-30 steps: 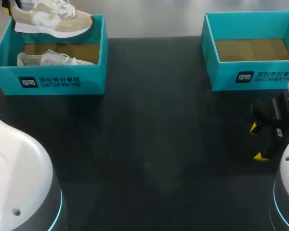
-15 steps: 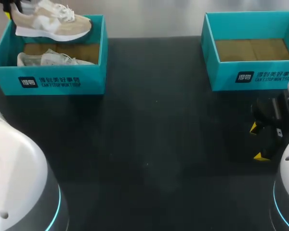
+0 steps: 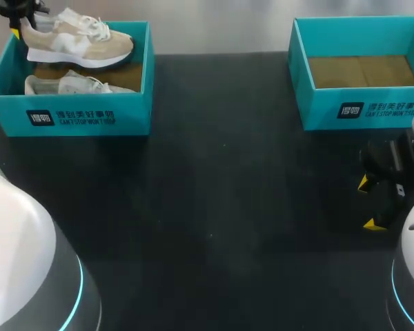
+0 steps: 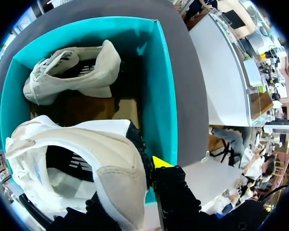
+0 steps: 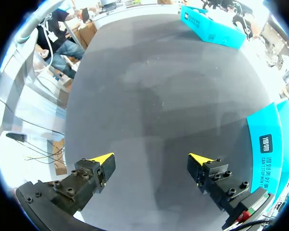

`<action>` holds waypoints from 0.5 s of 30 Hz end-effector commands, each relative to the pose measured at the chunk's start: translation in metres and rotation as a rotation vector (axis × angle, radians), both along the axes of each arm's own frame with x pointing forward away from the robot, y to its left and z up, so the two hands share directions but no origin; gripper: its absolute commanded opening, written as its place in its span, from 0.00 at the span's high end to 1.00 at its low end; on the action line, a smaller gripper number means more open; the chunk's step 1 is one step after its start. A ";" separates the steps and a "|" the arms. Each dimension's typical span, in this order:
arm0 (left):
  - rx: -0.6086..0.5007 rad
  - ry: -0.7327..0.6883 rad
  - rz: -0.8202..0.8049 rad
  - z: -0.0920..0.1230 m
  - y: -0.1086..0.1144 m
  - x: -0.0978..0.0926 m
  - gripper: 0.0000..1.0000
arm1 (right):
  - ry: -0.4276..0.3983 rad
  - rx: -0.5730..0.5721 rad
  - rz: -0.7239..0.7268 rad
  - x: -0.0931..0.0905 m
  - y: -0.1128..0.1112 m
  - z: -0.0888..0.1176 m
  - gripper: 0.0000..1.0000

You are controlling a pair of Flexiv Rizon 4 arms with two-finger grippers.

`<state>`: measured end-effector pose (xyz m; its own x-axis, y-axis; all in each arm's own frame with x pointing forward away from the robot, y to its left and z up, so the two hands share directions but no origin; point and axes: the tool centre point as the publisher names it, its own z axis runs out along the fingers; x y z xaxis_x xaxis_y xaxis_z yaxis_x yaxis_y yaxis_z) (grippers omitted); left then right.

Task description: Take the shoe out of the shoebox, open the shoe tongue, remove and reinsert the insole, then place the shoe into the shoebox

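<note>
A beige and white shoe (image 3: pixel 79 41) hangs level over the far side of the left teal shoebox (image 3: pixel 83 118). My left gripper (image 3: pixel 16 24) is shut on its heel. In the left wrist view the held shoe (image 4: pixel 82 159) fills the foreground, with the heel collar pinched in my left gripper (image 4: pixel 135 183); only one yellow fingertip (image 4: pixel 159 161) shows. A second matching shoe (image 3: pixel 76 84) stands upright in the box, also seen below the held one (image 4: pixel 72 72). My right gripper (image 3: pixel 369 203) stands open, low over the table at the right, holding nothing (image 5: pixel 151 161).
A second teal shoebox (image 3: pixel 362 110) stands at the back right, showing only its brown cardboard floor; its wall (image 5: pixel 269 149) is beside my right gripper. The black table (image 3: pixel 221 207) stretches between the two boxes.
My left gripper has carried the shoe down towards the left shoebox. The right arm has not moved.
</note>
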<state>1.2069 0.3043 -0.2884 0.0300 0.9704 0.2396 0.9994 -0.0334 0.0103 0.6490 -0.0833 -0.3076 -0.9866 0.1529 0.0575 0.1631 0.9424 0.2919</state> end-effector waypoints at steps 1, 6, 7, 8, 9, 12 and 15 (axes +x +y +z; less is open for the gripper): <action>0.000 -0.014 0.000 -0.007 -0.001 0.001 1.00 | -0.002 -0.002 -0.001 -0.001 0.000 -0.001 0.00; 0.005 -0.032 -0.001 -0.012 -0.002 0.004 1.00 | -0.002 -0.002 -0.001 -0.001 0.000 -0.001 0.00; 0.011 -0.040 0.000 -0.014 -0.002 0.005 1.00 | -0.002 -0.002 -0.001 -0.001 0.000 -0.001 0.00; 0.013 -0.041 0.002 -0.015 -0.003 0.006 1.00 | -0.002 -0.002 -0.001 -0.001 0.000 -0.001 0.00; 0.014 -0.040 0.003 -0.016 -0.003 0.007 1.00 | -0.002 -0.002 -0.001 -0.001 0.000 -0.001 0.00; 0.011 -0.048 0.001 -0.018 -0.003 0.009 1.00 | -0.002 -0.002 -0.001 -0.001 0.000 -0.001 0.00; 0.003 -0.055 -0.008 -0.020 -0.004 0.010 1.00 | -0.002 -0.002 -0.001 -0.001 0.000 -0.001 0.00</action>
<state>1.2163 0.2993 -0.3063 0.0214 0.9681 0.2495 0.9974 -0.0378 0.0609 0.6491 -0.0833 -0.3076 -0.9866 0.1529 0.0575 0.1630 0.9425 0.2919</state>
